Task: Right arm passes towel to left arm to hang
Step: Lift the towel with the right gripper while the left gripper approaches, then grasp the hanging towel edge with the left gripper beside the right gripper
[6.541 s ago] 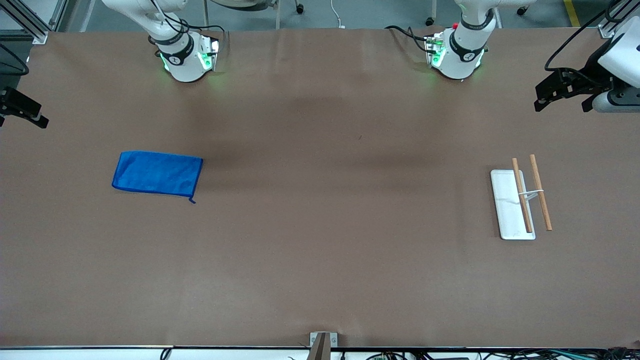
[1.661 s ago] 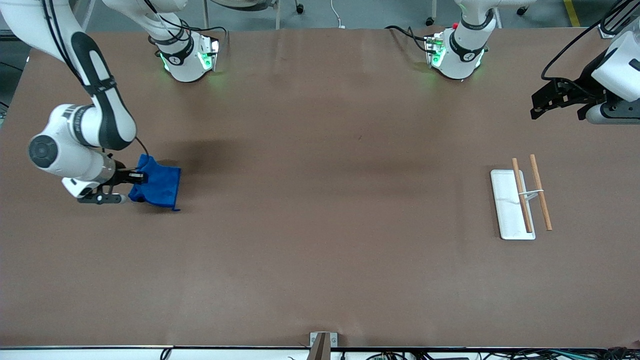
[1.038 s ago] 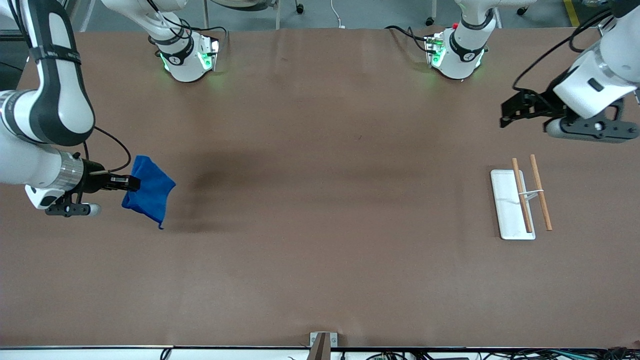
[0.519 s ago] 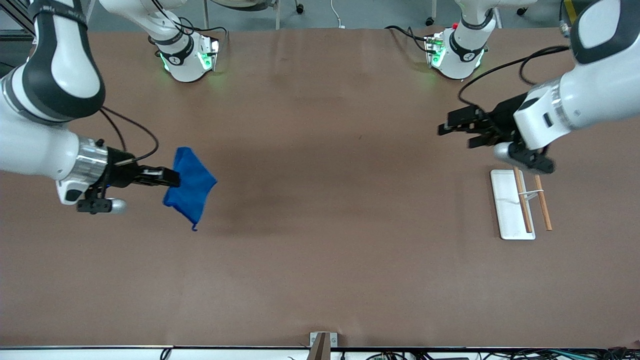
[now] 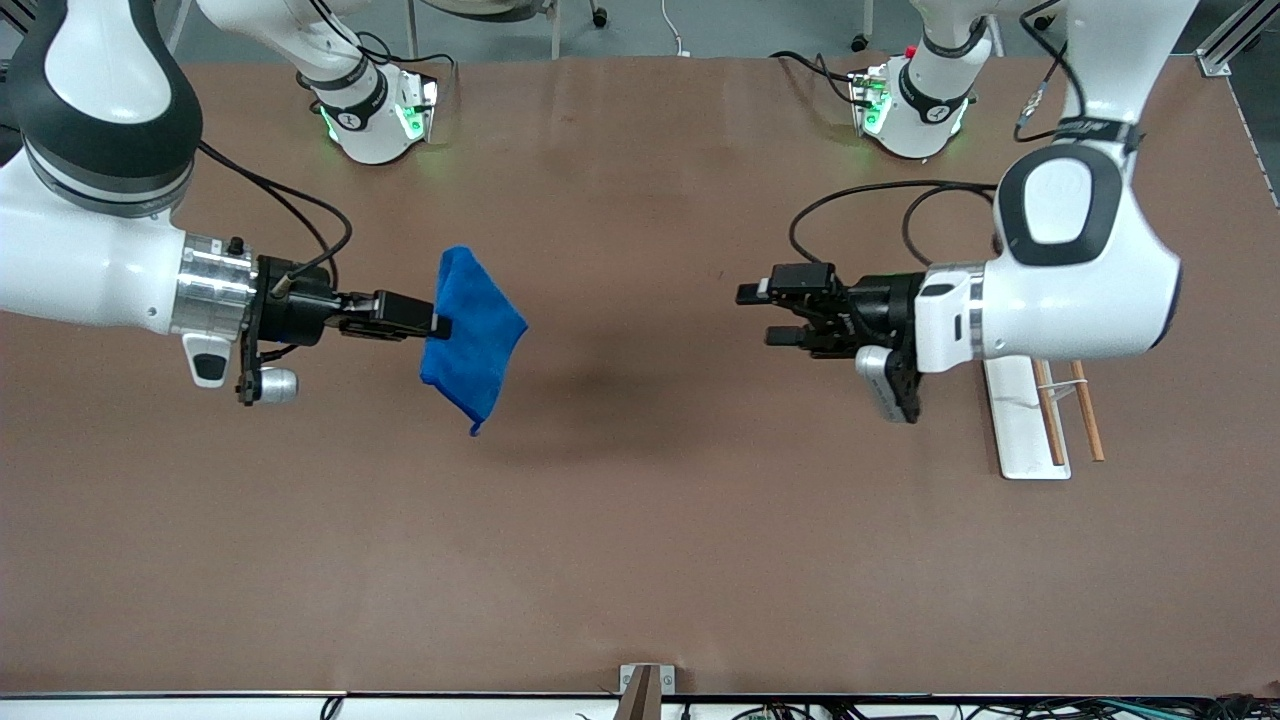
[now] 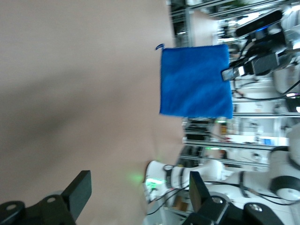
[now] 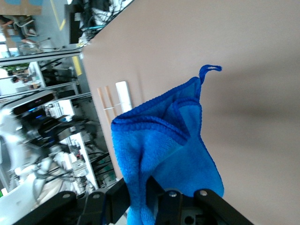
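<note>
The bright blue towel [image 5: 472,333] hangs in the air from my right gripper [image 5: 436,325], which is shut on its upper edge over the table's middle, toward the right arm's end. Its small loop [image 5: 474,431] dangles at the lowest corner. The right wrist view shows the towel [image 7: 164,154] pinched between the fingers. My left gripper [image 5: 755,314] is open and empty, held level in the air, pointing at the towel with a wide gap between them. The left wrist view shows the towel [image 6: 195,80] ahead of the open fingers [image 6: 77,192].
A white rack base [image 5: 1018,420] with two wooden bars [image 5: 1085,415] lies on the brown table [image 5: 640,560] toward the left arm's end, partly covered by the left arm. Both arm bases [image 5: 375,120] stand along the table's edge farthest from the front camera.
My right gripper picked the towel off the table, lifted it and carried it toward the table's middle. My left arm swung in from the table's end to face it, open.
</note>
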### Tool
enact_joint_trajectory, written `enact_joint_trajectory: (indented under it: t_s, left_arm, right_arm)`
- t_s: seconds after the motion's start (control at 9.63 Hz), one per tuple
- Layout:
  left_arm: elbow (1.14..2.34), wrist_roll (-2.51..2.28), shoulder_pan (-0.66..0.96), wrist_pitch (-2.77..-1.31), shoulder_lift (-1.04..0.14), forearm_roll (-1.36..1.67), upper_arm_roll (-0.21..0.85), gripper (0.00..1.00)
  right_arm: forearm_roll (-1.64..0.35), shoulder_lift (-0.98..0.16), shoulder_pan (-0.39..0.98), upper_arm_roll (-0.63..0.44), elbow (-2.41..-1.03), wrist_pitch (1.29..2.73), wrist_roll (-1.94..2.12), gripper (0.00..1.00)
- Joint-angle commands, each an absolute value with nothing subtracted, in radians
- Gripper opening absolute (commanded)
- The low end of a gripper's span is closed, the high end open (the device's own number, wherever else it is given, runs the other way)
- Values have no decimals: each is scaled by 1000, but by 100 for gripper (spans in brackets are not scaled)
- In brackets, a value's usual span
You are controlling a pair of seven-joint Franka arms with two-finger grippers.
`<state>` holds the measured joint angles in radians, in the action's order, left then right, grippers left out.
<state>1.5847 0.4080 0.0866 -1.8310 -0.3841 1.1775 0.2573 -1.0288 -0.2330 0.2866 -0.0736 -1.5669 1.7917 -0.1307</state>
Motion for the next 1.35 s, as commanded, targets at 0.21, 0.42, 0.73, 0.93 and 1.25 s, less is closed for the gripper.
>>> enact_joint_trajectory:
  t_s: [0.21, 0.42, 0.73, 0.93, 1.25]
  left_arm:
    - [1677, 639, 87, -1839, -498, 1602, 333, 82]
    - [1675, 754, 89, -1836, -590, 1756, 406, 77]
    - [1674, 838, 91, -1836, -655, 1902, 501, 70]
    - [1674, 825, 81, -1836, -650, 1904, 528, 67]
    - [1680, 775, 20, -1777, -635, 1888, 537, 66]
  right_arm:
    - [-1295, -229, 342, -78, -1572, 1793, -129, 0]
    - [-1405, -227, 377, -80, -1572, 1799, -126, 0]
    - [-1479, -229, 439, -80, -1572, 1868, -129, 0]
    - [-1480, -230, 472, -80, -1571, 1920, -130, 0]
    - [-1479, -235, 482, -81, -1572, 1924, -129, 0]
